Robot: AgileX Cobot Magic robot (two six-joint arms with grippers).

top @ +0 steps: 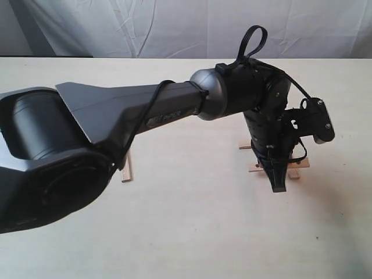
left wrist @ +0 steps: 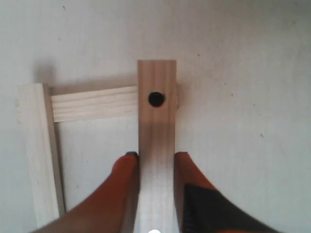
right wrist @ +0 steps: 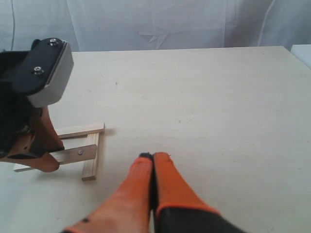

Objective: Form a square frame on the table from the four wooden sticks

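**Left arm (top: 116,116) works third side**

It spans the part-built frame (top: 297,164); a spare stick (top: 128,170) lies apart on the worktop (top: 203,232). Left hand (left wrist: 155,158) pinches a dotted stick (left wrist: 156,121) over a corner. Right hand (right wrist: 153,156), pressed together, idles. Next, likely: release, fetch the spare.

The sticks (left wrist: 156,136) look like bare pale wood, matt, grain showing. The table (left wrist: 243,73) is smooth and matt too. The arm (top: 116,110) has a dull sheen, and the backdrop (top: 174,29) is wrinkled white cloth.

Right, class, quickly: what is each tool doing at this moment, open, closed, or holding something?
Left tool: closed on a wooden stick.
Right tool: closed, holding nothing.
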